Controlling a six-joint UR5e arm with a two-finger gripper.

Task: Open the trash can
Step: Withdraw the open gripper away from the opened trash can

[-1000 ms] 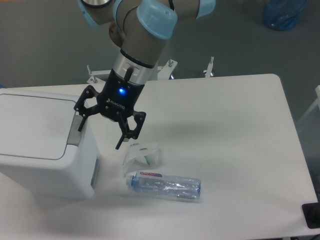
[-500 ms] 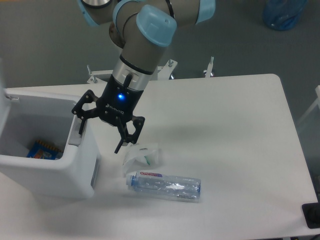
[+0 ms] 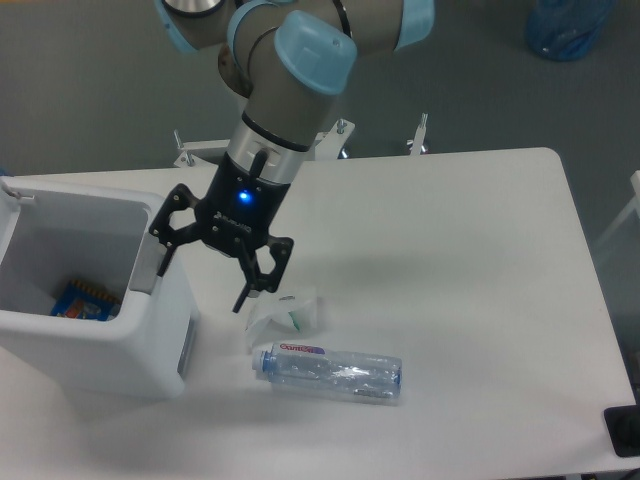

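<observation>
Hovering beside the trash can, which stands at the left end of the tabletop, I hold my gripper over its right rim; my 2 fingers are spread wide with nothing between them, because this job calls for a push and not a grasp; 1 finger hangs at the grey push tab, though I cannot tell whether it touches, and the other points down outside the wall. The bin's mouth shows open, the flat lid out of sight apart from a sliver at the far left edge, and a blue-and-orange packet lies at the bottom; I judge the task done or nearly so. The clear plastic bottle lies on its side near the bin, a crumpled white wrapper just behind it, both apart from my fingers.
</observation>
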